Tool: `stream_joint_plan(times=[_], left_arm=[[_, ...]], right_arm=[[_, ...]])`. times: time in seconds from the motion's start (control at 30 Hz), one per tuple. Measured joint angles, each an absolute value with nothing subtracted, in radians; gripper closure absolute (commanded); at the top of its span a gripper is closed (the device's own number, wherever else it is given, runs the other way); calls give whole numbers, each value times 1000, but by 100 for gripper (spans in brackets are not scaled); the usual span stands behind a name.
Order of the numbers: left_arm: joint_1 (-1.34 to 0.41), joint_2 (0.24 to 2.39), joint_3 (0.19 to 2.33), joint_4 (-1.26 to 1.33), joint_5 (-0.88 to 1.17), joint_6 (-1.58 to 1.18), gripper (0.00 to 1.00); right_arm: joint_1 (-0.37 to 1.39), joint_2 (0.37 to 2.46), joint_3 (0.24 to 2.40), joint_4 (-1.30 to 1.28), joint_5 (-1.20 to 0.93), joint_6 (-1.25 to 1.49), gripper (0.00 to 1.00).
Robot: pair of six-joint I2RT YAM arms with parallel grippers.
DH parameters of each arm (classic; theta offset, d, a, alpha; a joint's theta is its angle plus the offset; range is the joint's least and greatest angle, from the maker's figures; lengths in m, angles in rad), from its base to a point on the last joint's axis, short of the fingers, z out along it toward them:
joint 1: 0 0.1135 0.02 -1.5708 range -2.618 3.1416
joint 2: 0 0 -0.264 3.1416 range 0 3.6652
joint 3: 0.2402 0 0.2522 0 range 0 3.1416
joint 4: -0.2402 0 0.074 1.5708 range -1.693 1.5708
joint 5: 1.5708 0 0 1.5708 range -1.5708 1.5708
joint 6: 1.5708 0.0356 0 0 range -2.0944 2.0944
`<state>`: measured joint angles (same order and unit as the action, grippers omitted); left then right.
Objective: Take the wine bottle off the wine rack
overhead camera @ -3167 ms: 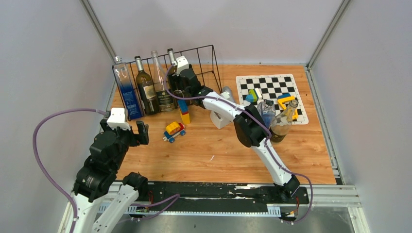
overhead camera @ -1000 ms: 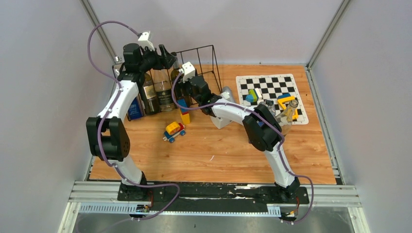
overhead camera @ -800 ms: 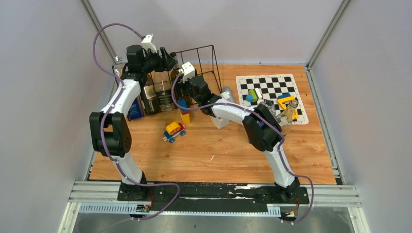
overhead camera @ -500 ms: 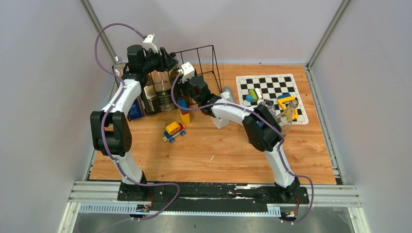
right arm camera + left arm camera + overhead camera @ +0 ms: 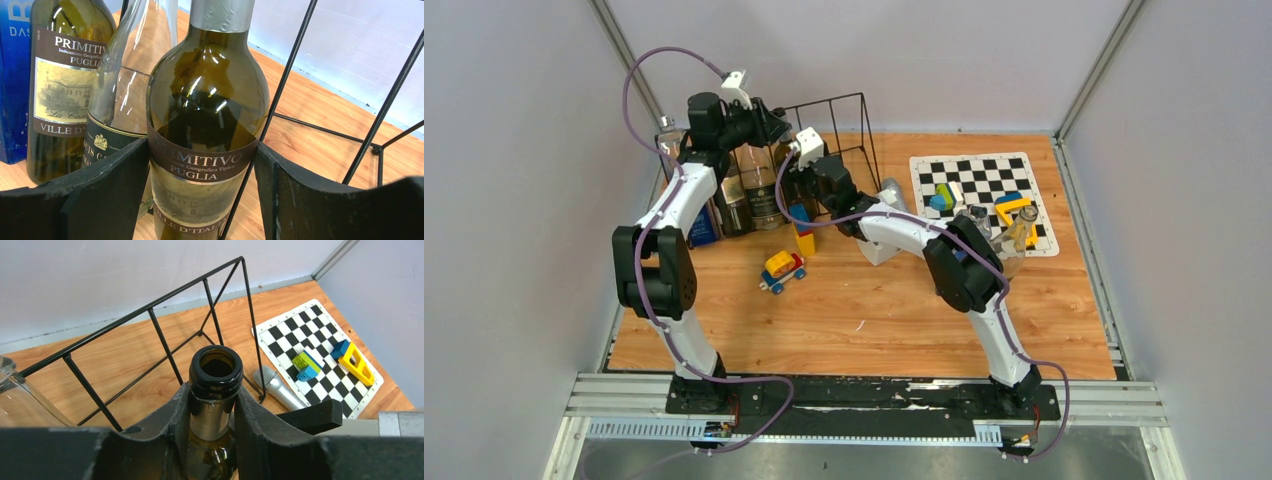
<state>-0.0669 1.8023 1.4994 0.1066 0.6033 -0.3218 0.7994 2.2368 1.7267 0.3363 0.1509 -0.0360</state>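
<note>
While the left gripper (image 5: pixel 212 410) is clamping its neck, the bottle (image 5: pixel 215 371) is standing in the rack (image 5: pixel 150 310), upper left in the top view. The right gripper (image 5: pixel 202 170) is flanking its body; pressing or not, I cannot tell. Probably the right gripper opening and backing away is coming next.

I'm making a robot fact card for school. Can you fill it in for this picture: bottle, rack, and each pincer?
wine bottle: upright in the wine rack, mouth uncapped
left pincer: shut on the bottle's neck
right pincer: fingers either side of the bottle's body, grip unclear
neighbours: clear bottle and second labelled bottle beside it
</note>
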Motion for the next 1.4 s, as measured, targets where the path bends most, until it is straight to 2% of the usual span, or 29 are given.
stream_joint_plan(times=[0.03,0.13,0.17,0.4,0.63,0.8,1.1,1.4], left_arm=[[-67,1803,1499,109,604,-315,79],[-67,1803,1499,109,607,-315,97],[-67,1803,1499,109,608,-315,99],[-71,1803,1499,116,621,-316,100],[-82,1797,1479,150,629,-319,100],[-82,1791,1468,162,630,-322,100],[-102,1750,1457,147,631,-327,100],[-150,1615,1457,118,619,-314,100]], right_arm=[[799,2237,1727,336,153,-38,61],[800,2237,1727,334,155,-42,50],[800,2237,1727,334,156,-44,46],[807,2217,1726,290,182,-47,20],[819,2081,1673,182,191,-76,5],[823,1970,1654,153,188,-92,0],[824,1819,1564,79,213,-82,0],[824,1487,1465,-15,292,-56,0]])
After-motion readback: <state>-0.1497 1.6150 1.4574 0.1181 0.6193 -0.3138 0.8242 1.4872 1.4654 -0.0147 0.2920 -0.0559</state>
